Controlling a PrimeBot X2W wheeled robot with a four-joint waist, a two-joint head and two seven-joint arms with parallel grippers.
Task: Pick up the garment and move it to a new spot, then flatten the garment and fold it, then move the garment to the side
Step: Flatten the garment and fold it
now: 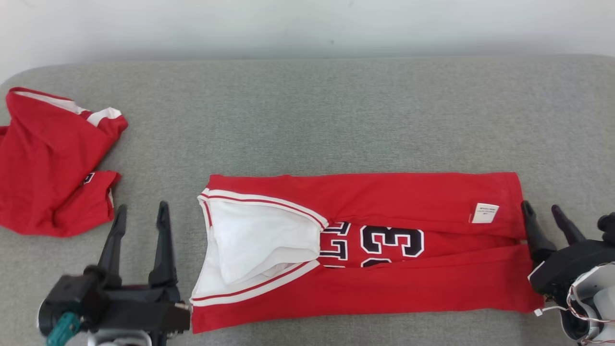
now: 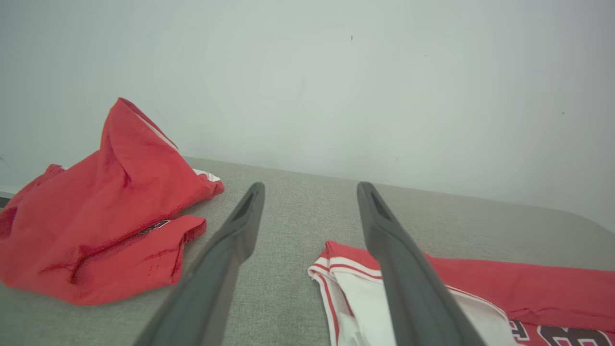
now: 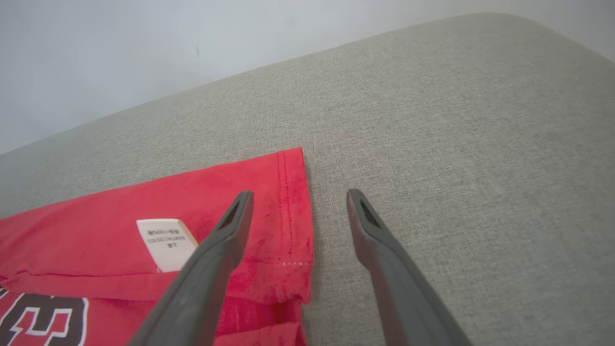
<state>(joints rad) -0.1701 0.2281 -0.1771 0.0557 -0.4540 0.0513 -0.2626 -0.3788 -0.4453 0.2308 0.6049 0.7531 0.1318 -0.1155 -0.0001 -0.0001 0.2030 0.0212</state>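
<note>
Grey woven upholstery against a pale wall forms the work surface. The left gripper has its fingers spread wide and holds nothing, just beside the neckline end of the red basketball jersey with white trim and dark numerals. The right gripper is likewise spread and empty at the hem end; its wrist view shows one finger over the stitched hem and the other over bare upholstery. I note that the jersey lies front and centre as a long band, both long sides turned inward, with a white care label near the hem. I judge the crosswise fold due: I would nip the hem through every layer, carry it low toward the neckline, and steady the collar end so that the flaps stay shut. A crumpled red garment lies well apart to the left; I would keep clear of it.
</note>
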